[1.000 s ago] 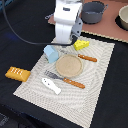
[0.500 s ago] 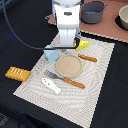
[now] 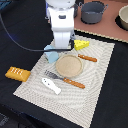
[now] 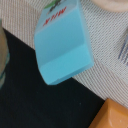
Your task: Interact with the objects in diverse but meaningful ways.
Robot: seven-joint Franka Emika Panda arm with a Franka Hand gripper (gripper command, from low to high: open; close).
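Pale blue block point(image 4: 61, 42) is lying on its side at the placemat's point(image 3: 95, 95) far-left edge, directly under my arm. I am judging it light, rigid and slick; I'd be pinching its 2 flat sides. The claw's state I cannot tell.

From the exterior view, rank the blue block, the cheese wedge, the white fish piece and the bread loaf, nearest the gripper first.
1. Blue block: right under the gripper, at the placemat's edge.
2. Cheese wedge: just toward the exterior view's right.
3. White fish piece and bread loaf: both clearly farther, too close to rank.
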